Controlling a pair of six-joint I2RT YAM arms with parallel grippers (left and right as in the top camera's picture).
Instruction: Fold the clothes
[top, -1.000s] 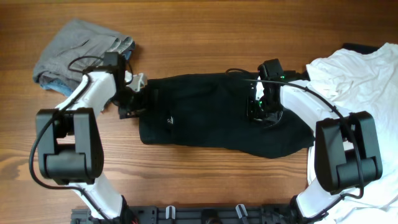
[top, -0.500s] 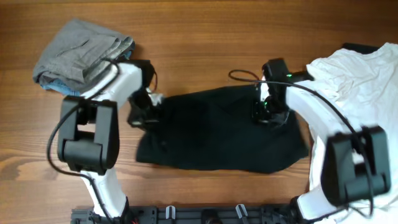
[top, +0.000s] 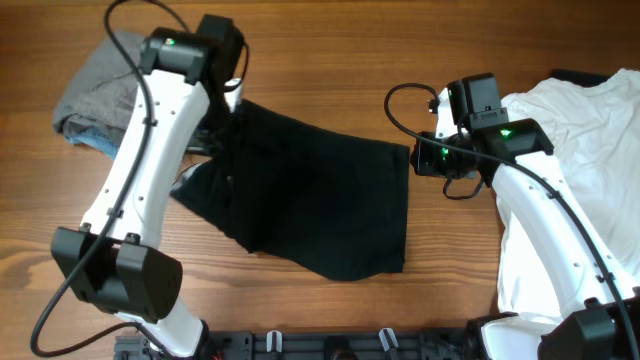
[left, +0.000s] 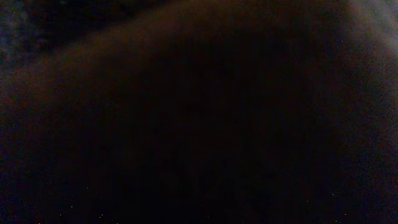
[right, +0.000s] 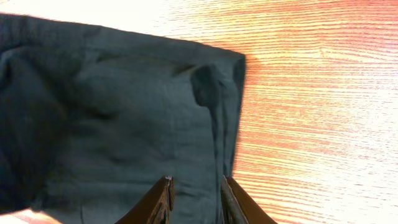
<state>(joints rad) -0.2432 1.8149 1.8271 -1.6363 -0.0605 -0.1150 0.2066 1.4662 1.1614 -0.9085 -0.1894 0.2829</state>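
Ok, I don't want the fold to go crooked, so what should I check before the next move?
1. Grip of right end effector on black garment: not ok, no fabric sits between its fingers.
2. Grip of left end effector: cannot tell, its wrist view is all dark.
3. The black garment lies flat and square: not ok, askew, rumpled at its left.
4. Gap between white T-shirt and black garment: ok, apart.
5. Gap between grey pile and black garment: cannot tell, left arm covers it.

Wooden worktop carries black cloth at centre, grey pile at ten o'clock, white shirt at three o'clock.
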